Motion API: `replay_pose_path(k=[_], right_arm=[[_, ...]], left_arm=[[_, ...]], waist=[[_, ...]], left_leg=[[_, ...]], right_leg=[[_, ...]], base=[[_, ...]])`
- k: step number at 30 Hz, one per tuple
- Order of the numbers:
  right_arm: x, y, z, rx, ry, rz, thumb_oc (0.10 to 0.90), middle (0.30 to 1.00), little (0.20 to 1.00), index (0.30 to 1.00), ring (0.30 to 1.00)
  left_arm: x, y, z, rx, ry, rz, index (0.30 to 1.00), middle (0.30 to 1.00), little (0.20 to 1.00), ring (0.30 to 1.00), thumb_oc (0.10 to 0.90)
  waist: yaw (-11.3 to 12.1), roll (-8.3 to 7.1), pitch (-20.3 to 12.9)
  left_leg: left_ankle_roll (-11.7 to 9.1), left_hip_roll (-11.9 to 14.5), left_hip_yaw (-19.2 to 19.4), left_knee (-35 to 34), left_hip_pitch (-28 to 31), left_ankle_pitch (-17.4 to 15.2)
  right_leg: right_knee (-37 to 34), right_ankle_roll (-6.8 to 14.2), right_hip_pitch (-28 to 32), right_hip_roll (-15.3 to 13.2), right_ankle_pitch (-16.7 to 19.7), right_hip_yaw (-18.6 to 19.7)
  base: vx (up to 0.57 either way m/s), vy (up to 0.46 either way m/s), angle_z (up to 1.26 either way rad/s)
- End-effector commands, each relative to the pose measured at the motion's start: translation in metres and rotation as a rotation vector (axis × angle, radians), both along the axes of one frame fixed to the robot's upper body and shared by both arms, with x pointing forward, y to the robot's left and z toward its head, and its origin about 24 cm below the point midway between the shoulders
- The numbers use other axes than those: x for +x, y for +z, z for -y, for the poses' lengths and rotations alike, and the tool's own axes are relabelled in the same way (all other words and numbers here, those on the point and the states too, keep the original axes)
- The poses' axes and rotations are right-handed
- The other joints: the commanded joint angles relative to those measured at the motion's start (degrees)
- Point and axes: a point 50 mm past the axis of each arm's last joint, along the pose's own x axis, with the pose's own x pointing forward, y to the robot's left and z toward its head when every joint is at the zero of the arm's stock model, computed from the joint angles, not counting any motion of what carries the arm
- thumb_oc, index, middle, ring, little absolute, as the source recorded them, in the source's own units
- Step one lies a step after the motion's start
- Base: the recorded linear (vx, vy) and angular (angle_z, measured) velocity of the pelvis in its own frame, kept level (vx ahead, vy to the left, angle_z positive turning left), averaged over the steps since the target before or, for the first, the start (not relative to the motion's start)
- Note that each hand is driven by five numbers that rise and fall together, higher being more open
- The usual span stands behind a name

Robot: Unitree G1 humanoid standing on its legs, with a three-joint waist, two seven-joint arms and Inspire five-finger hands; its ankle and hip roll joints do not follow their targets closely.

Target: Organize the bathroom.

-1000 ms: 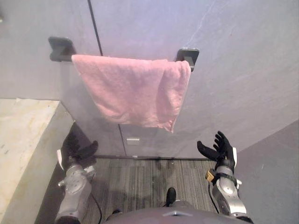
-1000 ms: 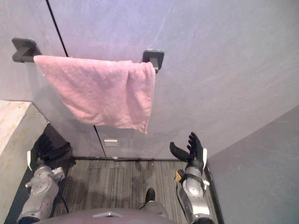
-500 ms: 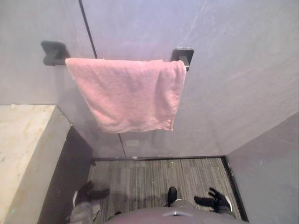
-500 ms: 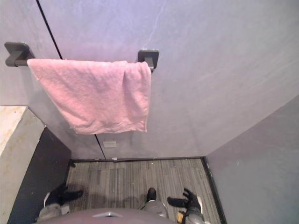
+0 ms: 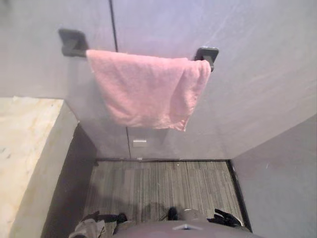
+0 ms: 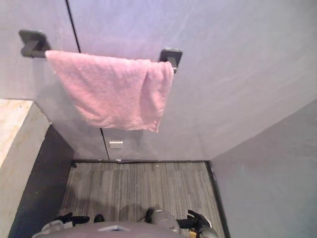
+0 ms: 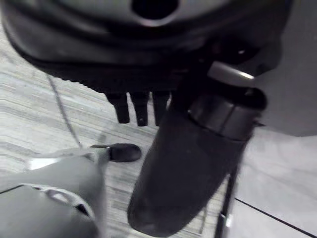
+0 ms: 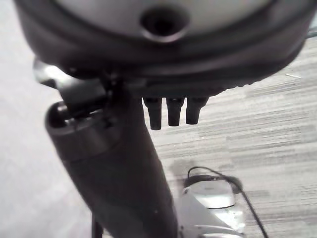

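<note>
A pink towel (image 5: 148,89) hung unevenly on the wall rail (image 5: 74,43), bunched toward its right bracket. Both hands, left hand (image 5: 106,217) and right hand (image 5: 225,218), hung low with relaxed, empty fingers. Any snagging pull risked dragging the lopsided towel off onto the floor (image 5: 158,186).

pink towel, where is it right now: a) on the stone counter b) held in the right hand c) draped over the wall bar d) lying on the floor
c, the pink towel hangs over the dark wall bar, clear of the striped floor below.

Pink towel (image 5: 148,89) draped over wall rail (image 5: 74,45), right side bunched, approx. folded
</note>
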Motion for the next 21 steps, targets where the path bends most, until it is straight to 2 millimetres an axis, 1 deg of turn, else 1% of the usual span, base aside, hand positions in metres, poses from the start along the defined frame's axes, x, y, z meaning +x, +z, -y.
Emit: replay_pose_path(k=[1, 2, 3, 4, 5, 6, 7, 8, 9, 10, 11, 12, 13, 14, 15, 16, 17, 18, 20, 21], right_arm=[[0.036, 0.006, -0.013, 0.037, 0.051, 0.103, 0.800, 0.900, 0.900, 0.900, 0.900], [0.041, 0.008, -0.011, 0.040, 0.073, 0.098, 0.800, 0.900, 0.900, 0.900, 0.900], [0.041, 0.008, -0.011, 0.040, 0.077, 0.098, 0.800, 0.900, 0.900, 0.900, 0.900], [0.044, 0.009, -0.008, 0.029, 0.094, 0.100, 0.800, 0.900, 0.900, 0.900, 0.900], [0.045, 0.010, -0.005, 0.029, 0.084, 0.096, 0.800, 0.900, 0.900, 0.900, 0.900], [0.045, 0.010, -0.003, 0.037, 0.043, 0.083, 0.800, 0.900, 0.900, 0.900, 0.900], [0.043, 0.010, -0.002, 0.036, 0.000, 0.072, 0.800, 0.900, 0.900, 0.900, 0.900], [0.043, 0.009, -0.001, 0.032, -0.001, 0.067, 0.800, 0.900, 0.900, 0.900, 0.900], [0.041, 0.009, -0.002, 0.024, 0.015, 0.052, 0.800, 0.900, 0.900, 0.900, 0.900], [0.040, 0.008, -0.002, 0.020, 0.034, 0.036, 0.800, 0.900, 0.900, 0.900, 0.900], [0.041, 0.008, -0.002, 0.018, 0.033, 0.036, 0.800, 0.900, 0.900, 0.900, 0.900], [0.038, 0.006, -0.003, 0.013, 0.043, -0.002, 0.800, 0.900, 0.900, 0.900, 0.900], [0.037, 0.006, -0.003, 0.006, 0.035, -0.012, 0.800, 0.900, 0.900, 0.900, 0.900], [0.036, 0.006, -0.001, -0.044, 0.111, -0.030, 0.800, 0.900, 0.900, 0.900, 0.900], [0.036, 0.006, -0.001, -0.059, 0.172, -0.043, 0.800, 0.900, 0.900, 0.900, 0.900], [0.036, 0.006, -0.002, -0.064, 0.205, -0.051, 0.800, 0.900, 0.900, 0.900, 0.900], [0.036, 0.005, -0.003, -0.071, 0.243, -0.091, 0.800, 0.900, 0.900, 0.900, 0.900], [0.036, 0.005, -0.002, -0.072, 0.239, -0.093, 0.800, 0.900, 0.900, 0.900, 0.900], [0.033, 0.005, 0.000, -0.074, 0.209, -0.125, 0.800, 0.900, 0.900, 0.900, 0.900], [0.030, 0.004, 0.002, -0.077, 0.178, -0.136, 0.800, 0.900, 0.900, 0.900, 0.900]], left_arm=[[-0.003, -0.002, 0.005, 0.011, -0.077, -0.046, 0.900, 0.900, 0.900, 0.900, 0.800], [-0.002, -0.003, 0.009, 0.000, -0.087, -0.041, 0.900, 0.900, 0.900, 0.900, 0.800], [-0.002, -0.003, 0.009, 0.000, -0.087, -0.040, 0.900, 0.900, 0.900, 0.900, 0.800], [-0.003, -0.004, 0.011, -0.005, -0.123, -0.043, 0.900, 0.900, 0.900, 0.900, 0.800], [-0.004, -0.004, 0.012, 0.000, -0.161, -0.050, 0.900, 0.900, 0.900, 0.900, 0.800], [-0.001, -0.004, 0.013, -0.001, -0.187, -0.047, 0.900, 0.900, 0.900, 0.900, 0.800], [0.004, -0.003, 0.015, -0.006, -0.193, -0.037, 0.900, 0.900, 0.900, 0.900, 0.800], [0.005, -0.003, 0.015, -0.004, -0.189, -0.030, 0.900, 0.900, 0.900, 0.900, 0.800], [0.007, -0.003, 0.015, -0.004, -0.184, -0.019, 0.900, 0.900, 0.900, 0.900, 0.800], [0.009, -0.002, 0.015, -0.006, -0.174, -0.006, 0.900, 0.900, 0.900, 0.900, 0.800], [0.009, -0.002, 0.015, -0.005, -0.173, -0.003, 0.900, 0.900, 0.900, 0.900, 0.800], [0.009, -0.002, 0.014, -0.004, -0.160, 0.022, 0.900, 0.900, 0.900, 0.900, 0.800], [0.009, -0.002, 0.014, -0.001, -0.163, 0.028, 0.900, 0.900, 0.900, 0.900, 0.800], [0.007, -0.002, 0.013, 0.001, -0.155, 0.033, 0.900, 0.900, 0.900, 0.900, 0.800], [0.006, -0.002, 0.013, 0.001, -0.151, 0.033, 0.900, 0.900, 0.900, 0.900, 0.800], [0.005, -0.002, 0.013, 0.003, -0.149, 0.034, 0.900, 0.900, 0.900, 0.900, 0.800], [0.003, -0.002, 0.010, 0.015, -0.131, 0.042, 0.900, 0.900, 0.900, 0.900, 0.800], [0.003, -0.002, 0.010, 0.015, -0.132, 0.043, 0.900, 0.900, 0.900, 0.900, 0.800], [0.001, -0.002, 0.011, 0.018, -0.126, 0.047, 0.900, 0.900, 0.900, 0.900, 0.800], [0.002, -0.002, 0.011, 0.018, -0.135, 0.051, 0.900, 0.900, 0.900, 0.900, 0.800]], waist=[[1.4, -0.38, 1.2], [2.0, 0.10, 2.0], [2.0, 0.15, 2.1], [2.1, 0.62, 2.9], [1.8, 0.81, 3.7], [1.2, 0.97, 4.2], [0.3, 0.99, 4.6], [0.0, 0.99, 4.6], [-0.6, 0.50, 4.8], [-0.9, -0.01, 4.6], [-0.9, -0.08, 4.4], [-1.4, -1.34, 3.9], [-1.6, -1.52, 3.6], [-2.0, -1.56, 2.9], [-2.0, -1.42, 2.9], [-2.0, -1.56, 2.5], [-1.9, -1.13, 1.5], [-2.0, -0.98, 1.5], [-2.5, -0.27, 0.7], [-3.0, 0.02, 0.4]], left_leg=[[2.1, -8.1, -6.7, 1.2, -11.1, 2.7], [0.1, -7.4, -9.2, -0.5, -11.7, 5.5], [0.0, -7.4, -9.3, -0.6, -11.7, 5.7], [-0.9, -6.5, -9.9, -1.6, -12.5, 6.3], [-1.4, -5.9, -9.9, -2.1, -12.9, 6.2], [-1.5, -5.0, -7.6, -2.1, -13.1, 6.2], [-1.1, -4.6, -4.6, -1.2, -11.9, 5.6], [-1.0, -4.5, -3.6, -0.3, -11.4, 5.3], [-0.3, -4.8, -2.2, 4.1, -9.8, 3.8], [0.5, -5.5, -1.9, 7.2, -8.7, 1.8], [0.7, -5.6, -1.9, 7.8, -8.7, 1.4], [2.2, -7.1, -1.9, 13.8, -5.5, -3.8], [2.2, -7.1, -2.0, 15.4, -4.3, -4.9], [2.0, -6.8, -2.6, 16.5, -2.3, -5.6], [1.8, -6.6, -3.3, 17.5, -1.1, -6.0], [1.5, -6.6, -4.0, 18.2, -0.5, -5.6], [0.1, -6.6, -8.1, 19.5, 2.7, -5.5], [-0.1, -6.5, -8.3, 19.4, 3.1, -5.5], [-1.2, -5.4, -8.6, 18.8, 5.3, -4.3], [-1.9, -4.3, -7.7, 18.8, 6.3, -3.6]], right_leg=[[-7.4, -0.1, 9.5, -0.3, -6.6, 2.5], [-9.9, -1.2, 10.5, 0.8, -5.9, 2.8], [-10.0, -1.3, 10.5, 0.8, -5.8, 2.9], [-10.9, -1.9, 10.9, 1.4, -5.6, 3.2], [-11.4, -2.3, 11.3, 1.5, -5.4, 2.6], [-11.8, -2.4, 11.4, 1.4, -4.8, 1.4], [-12.3, -2.7, 11.8, 1.1, -4.3, -0.4], [-12.6, -2.8, 11.6, 0.8, -3.9, -1.0], [-13.1, -3.1, 11.0, -0.4, -2.8, -3.1], [-13.5, -3.2, 10.2, -1.4, -1.6, -4.4], [-13.6, -3.2, 9.8, -1.6, -1.3, -4.6], [-14.5, -2.9, 8.4, -4.1, 0.9, -6.5], [-14.7, -2.9, 7.9, -4.6, 1.3, -7.1], [-15.1, -2.8, 7.0, -5.4, 1.8, -8.1], [-15.3, -2.8, 7.1, -5.5, 1.8, -8.4], [-15.3, -3.0, 6.5, -5.9, 2.0, -8.5], [-14.9, -3.4, 5.3, -6.4, 2.2, -8.8], [-14.9, -3.5, 5.3, -6.4, 2.2, -8.9], [-14.9, -3.7, 4.2, -6.5, 2.8, -9.8], [-15.0, -3.6, 3.6, -7.0, 3.3, -10.5]], base=[[-0.28, -0.202, 0.64], [-0.18, -0.124, 0.44], [-0.23, -0.138, 0.45], [-0.20, -0.088, 0.30], [-0.30, -0.105, 0.50], [-0.35, -0.049, 0.67], [-0.34, -0.014, 0.83], [-0.39, 0.030, 1.17], [-0.37, 0.044, 1.04], [-0.33, 0.041, 0.81], [-0.45, 0.075, 0.44], [-0.39, 0.069, 0.45], [-0.49, 0.097, 0.70], [-0.26, 0.060, 0.60], [-0.22, 0.060, 0.70], [-0.28, 0.148, 0.82], [-0.24, 0.139, 0.75], [-0.30, 0.196, 0.65], [-0.20, 0.174, 0.62], [-0.24, 0.262, 1.08]])
